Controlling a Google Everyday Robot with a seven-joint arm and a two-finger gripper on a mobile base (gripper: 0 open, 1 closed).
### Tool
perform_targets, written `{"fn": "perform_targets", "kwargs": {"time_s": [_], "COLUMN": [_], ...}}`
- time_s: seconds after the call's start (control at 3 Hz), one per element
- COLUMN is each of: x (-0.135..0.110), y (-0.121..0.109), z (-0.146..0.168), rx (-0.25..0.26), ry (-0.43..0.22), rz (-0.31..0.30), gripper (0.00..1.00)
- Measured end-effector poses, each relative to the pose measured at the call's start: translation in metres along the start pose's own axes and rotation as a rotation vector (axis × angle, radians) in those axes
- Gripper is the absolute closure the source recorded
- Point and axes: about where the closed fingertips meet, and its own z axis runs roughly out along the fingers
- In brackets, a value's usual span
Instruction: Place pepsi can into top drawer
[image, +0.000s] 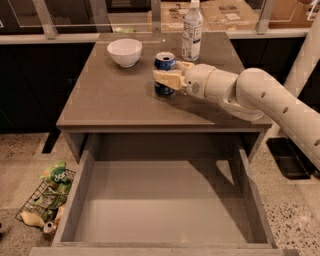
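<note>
The pepsi can (164, 62), dark blue with a silver top, stands upright near the middle of the cabinet top. My gripper (164, 75) reaches in from the right, and its tan fingers (167, 80) are closed on the can's sides. I cannot tell whether the can rests on the surface or hangs just above it. The top drawer (160, 210) is pulled fully open below the front edge, with a bare flat grey bottom. The white arm (260, 97) stretches off to the right.
A white bowl (125, 51) stands left of the can. A clear plastic bottle (192, 31) stands just behind it. A wire basket of snack bags (47, 197) lies on the floor left of the drawer.
</note>
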Motion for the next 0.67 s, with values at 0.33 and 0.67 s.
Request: {"fn": "perform_targets", "kwargs": {"time_s": [0.33,0.67], "x": [0.0,-0.0074], "y": [0.0001,0.0041], "z": [0.0001,-0.002], "rx": [0.0,-0.015], "ry": [0.0,-0.002], "rz": [0.0,-0.016], "gripper": [1.0,1.0]}}
